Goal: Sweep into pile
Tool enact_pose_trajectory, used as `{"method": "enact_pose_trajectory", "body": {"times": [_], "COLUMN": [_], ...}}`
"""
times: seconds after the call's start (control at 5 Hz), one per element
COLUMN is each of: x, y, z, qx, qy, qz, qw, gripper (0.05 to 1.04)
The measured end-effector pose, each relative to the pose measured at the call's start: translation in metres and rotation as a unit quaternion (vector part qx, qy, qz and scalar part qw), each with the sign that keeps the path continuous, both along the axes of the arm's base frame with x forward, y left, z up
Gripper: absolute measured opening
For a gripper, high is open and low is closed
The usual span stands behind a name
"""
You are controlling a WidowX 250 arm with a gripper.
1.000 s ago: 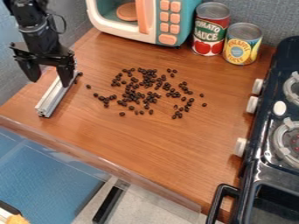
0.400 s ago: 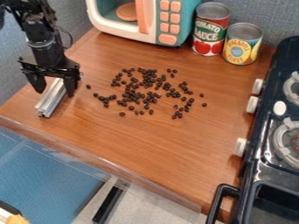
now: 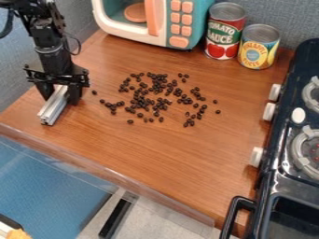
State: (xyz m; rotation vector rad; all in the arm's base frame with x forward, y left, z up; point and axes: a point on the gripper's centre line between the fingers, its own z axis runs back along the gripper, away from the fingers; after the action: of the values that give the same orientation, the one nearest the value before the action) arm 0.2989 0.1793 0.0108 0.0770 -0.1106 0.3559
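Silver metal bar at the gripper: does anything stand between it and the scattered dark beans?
Only a finger of the black gripper, on the bar's side facing the beans; past it, just brown wooden counter.

Bright, diffuse light puts pale highlights on the metal bar point(image 3: 53, 111).

From our fixed camera, we look down at a slant over the near edge of the wooden counter point(image 3: 168, 151), facing the toy microwave point(image 3: 179, 43) and two cans point(image 3: 224, 35) behind. We sit far enough back to include part of the stove point(image 3: 271, 191) on the right.
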Motion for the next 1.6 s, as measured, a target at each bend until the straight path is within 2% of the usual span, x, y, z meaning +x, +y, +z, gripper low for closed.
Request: {"method": "enact_pose_trajectory", "body": {"times": [0.2, 0.4, 0.6, 0.8, 1.0, 1.2, 1.4, 1.6], "x": [-0.003, -0.007, -0.003, 0.007, 0.019, 0.044, 0.066, 0.095], "y": [-0.003, -0.01, -0.027, -0.058, -0.101, -0.145, -0.175, -0.205], "z": [0.001, 0.015, 0.049, 0.078, 0.085, 0.085, 0.072, 0.054], "qx": [-0.017, -0.043, -0.06, -0.07, -0.062, -0.044, -0.027, -0.016], "qy": [0.011, 0.029, 0.02, 0.015, 0.017, -0.008, -0.009, -0.001], "qz": [0.005, 0.023, 0.039, 0.042, 0.037, 0.03, 0.042, 0.046], "qw": [0.9998, 0.9984, 0.9972, 0.9965, 0.9973, 0.9985, 0.9987, 0.9988], "gripper": [0.398, 0.388, 0.388, 0.388, 0.388, 0.388, 0.388, 0.388]}}
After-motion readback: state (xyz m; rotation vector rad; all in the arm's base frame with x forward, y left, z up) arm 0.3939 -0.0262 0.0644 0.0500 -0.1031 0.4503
